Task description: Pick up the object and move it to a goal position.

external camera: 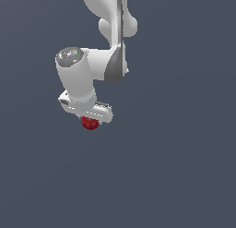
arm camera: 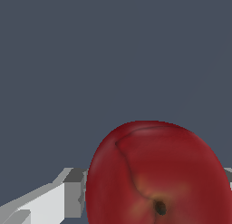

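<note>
Jaws grip the red apple on both sides, one finger pressed against its flank.

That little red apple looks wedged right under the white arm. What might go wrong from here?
Two risks, judging by the pictures. The red apple is round and glossy, so it might slip from the tool if the arm moves fast. Also, the wrist view shows only one finger clearly beside the apple, with the other mostly hidden, so I cannot confirm an even grip; an off-centre hold might let it roll out.
</note>
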Robot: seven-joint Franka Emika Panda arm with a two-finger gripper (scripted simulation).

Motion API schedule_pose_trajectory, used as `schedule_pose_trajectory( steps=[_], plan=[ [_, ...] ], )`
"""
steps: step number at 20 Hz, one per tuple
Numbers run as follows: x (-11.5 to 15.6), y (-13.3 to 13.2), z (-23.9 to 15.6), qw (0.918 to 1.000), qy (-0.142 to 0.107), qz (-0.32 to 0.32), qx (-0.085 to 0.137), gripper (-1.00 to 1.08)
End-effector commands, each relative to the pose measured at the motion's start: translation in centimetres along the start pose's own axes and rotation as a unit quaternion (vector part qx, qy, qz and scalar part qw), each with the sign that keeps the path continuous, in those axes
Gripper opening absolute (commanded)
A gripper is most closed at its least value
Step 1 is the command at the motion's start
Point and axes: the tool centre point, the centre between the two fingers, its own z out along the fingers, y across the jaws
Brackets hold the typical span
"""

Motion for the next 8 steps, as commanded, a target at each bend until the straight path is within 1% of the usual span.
schedule_pose_trajectory(
  steps=[1, 4, 8],
  plan=[
    [0.30, 0.94, -0.77, 1.0000, 0.001, -0.001, 0.000, -1.00],
    [0.48, 1.37, -1.04, 1.0000, 0.001, -0.001, 0.000, -1.00],
    [0.51, 1.09, -0.86, 1.0000, 0.001, -0.001, 0.000, -1.00]
  ],
)
